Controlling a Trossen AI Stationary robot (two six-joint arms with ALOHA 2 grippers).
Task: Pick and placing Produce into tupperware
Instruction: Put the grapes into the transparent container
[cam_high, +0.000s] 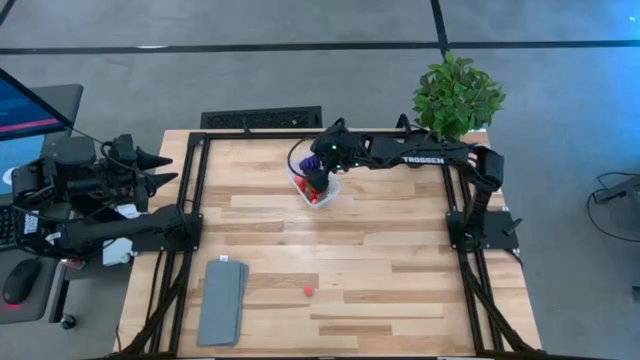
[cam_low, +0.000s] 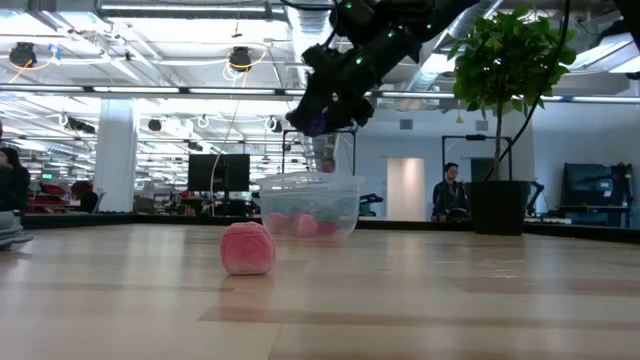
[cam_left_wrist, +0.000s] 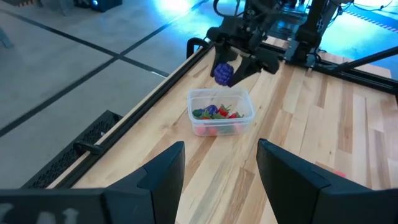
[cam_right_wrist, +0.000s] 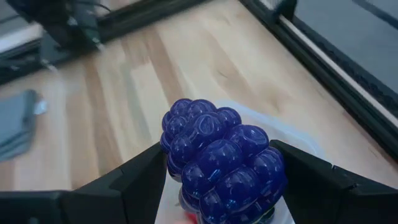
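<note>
Setting: open office hall beyond a pale wooden table.

Item 1: right gripper, fingers clamped on the purple grape cluster, held just above the tupperware near the table's far edge. We judge release best done low and centred over the tub, already holding several pieces.

Item 2: one pink piece on the near boards, well apart.

Item 3: left gripper, fingers spread, empty, parked at the left edge.

Marking: "TROSSEN" on the right arm.
</note>
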